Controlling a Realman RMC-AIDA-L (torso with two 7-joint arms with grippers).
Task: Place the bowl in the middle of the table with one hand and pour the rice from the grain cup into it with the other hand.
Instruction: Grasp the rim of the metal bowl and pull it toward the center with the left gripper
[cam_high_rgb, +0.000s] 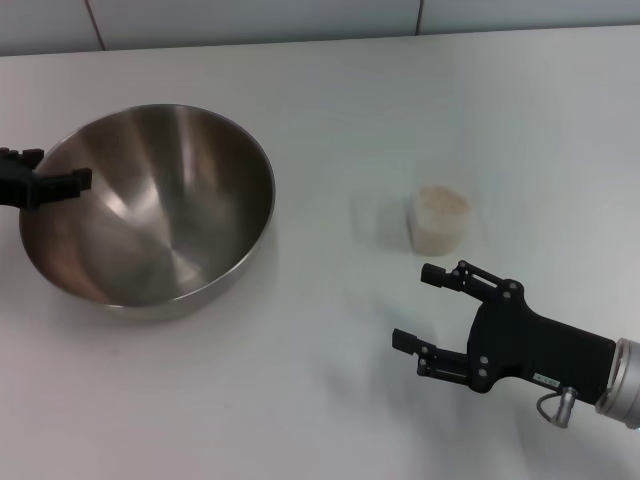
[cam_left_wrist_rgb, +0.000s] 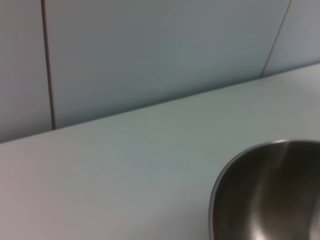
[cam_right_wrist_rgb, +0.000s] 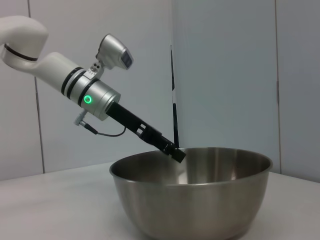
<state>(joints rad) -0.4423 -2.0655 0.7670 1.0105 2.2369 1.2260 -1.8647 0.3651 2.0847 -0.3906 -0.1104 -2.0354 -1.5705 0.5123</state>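
A: Where's the bowl (cam_high_rgb: 150, 205)?

B: Left on the counter (cam_high_rgb: 330, 400), not central. The left gripper (cam_high_rgb: 62, 182) sits at its rim, probably about to pinch it to shift it, though I can't tell.

A: The grain cup (cam_high_rgb: 439, 218)?

B: Upright, full of rice (cam_high_rgb: 441, 200). The right gripper (cam_high_rgb: 421, 307) waits near it, fingers spread.

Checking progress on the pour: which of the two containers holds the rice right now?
The cup, the small clear one near the right gripper, holds the rice. The wide steel bowl, with the left gripper at its rim, is empty.
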